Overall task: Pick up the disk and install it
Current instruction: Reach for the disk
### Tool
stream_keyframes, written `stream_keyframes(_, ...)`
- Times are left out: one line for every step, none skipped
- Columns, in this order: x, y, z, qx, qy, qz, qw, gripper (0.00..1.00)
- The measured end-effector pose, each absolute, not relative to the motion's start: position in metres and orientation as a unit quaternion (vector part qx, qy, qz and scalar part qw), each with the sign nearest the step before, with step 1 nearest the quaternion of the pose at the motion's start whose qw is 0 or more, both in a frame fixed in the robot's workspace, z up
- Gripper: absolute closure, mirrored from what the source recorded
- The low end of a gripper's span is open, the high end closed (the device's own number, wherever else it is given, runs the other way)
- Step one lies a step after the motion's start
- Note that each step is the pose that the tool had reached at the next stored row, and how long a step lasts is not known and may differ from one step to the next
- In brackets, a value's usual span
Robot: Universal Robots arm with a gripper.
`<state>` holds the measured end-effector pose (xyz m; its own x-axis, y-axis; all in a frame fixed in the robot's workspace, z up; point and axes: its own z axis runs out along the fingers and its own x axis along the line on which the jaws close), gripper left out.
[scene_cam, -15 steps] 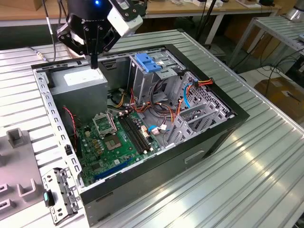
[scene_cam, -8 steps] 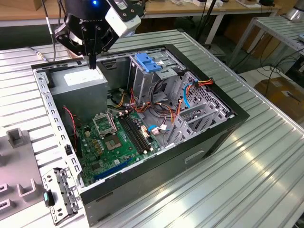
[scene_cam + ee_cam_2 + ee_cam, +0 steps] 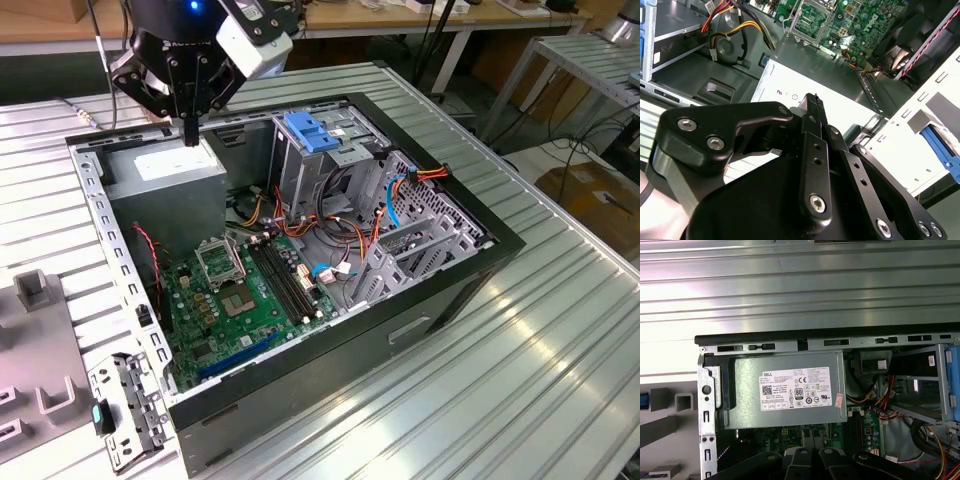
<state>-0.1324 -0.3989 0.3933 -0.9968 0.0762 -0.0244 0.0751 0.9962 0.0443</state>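
Note:
My gripper [image 3: 190,132] hangs over the back left corner of the open computer case [image 3: 450,290], just above the grey metal box with a white sticker [image 3: 165,172]. In the second wrist view the gripper [image 3: 813,99] has its black fingers pressed together with nothing between them, over the same box [image 3: 850,107]. The first wrist view looks straight down on that box [image 3: 790,390]. The disk is at the right edge of the second wrist view. A bare blue plastic latch plate [image 3: 310,133] lies on top of the drive cage [image 3: 335,160].
The green motherboard [image 3: 240,300] lies on the case floor, with bundles of coloured cables [image 3: 340,235] beside the cage. A loose metal bracket [image 3: 125,410] and a grey fixture [image 3: 30,295] sit on the ribbed table [image 3: 540,380] at the exterior view's left.

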Motion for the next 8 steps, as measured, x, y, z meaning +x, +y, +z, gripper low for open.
stream_keyframes(-0.1328,-0.3989,0.3933,0.038,0.999,0.022,0.013,0.89)
stream_keyframes(-0.1334,-0.3989,0.3933,0.038,0.999,0.022,0.013,0.89)
stream_keyframes(-0.1339,-0.3989,0.3933,0.038,0.999,0.022,0.013,0.89)
stream_keyframes(-0.1342,-0.3989,0.3933,0.038,0.999,0.022,0.013,0.89)
stream_keyframes(-0.1349,-0.3989,0.3933,0.038,0.999,0.022,0.013,0.89)
stream_keyframes(-0.1353,-0.3989,0.3933,0.038,0.999,0.022,0.013,0.89)
stream_keyframes(-0.1356,-0.3989,0.3933,0.038,0.999,0.022,0.013,0.89)
stream_keyframes(-0.1362,-0.3989,0.3933,0.038,0.999,0.022,0.013,0.89)
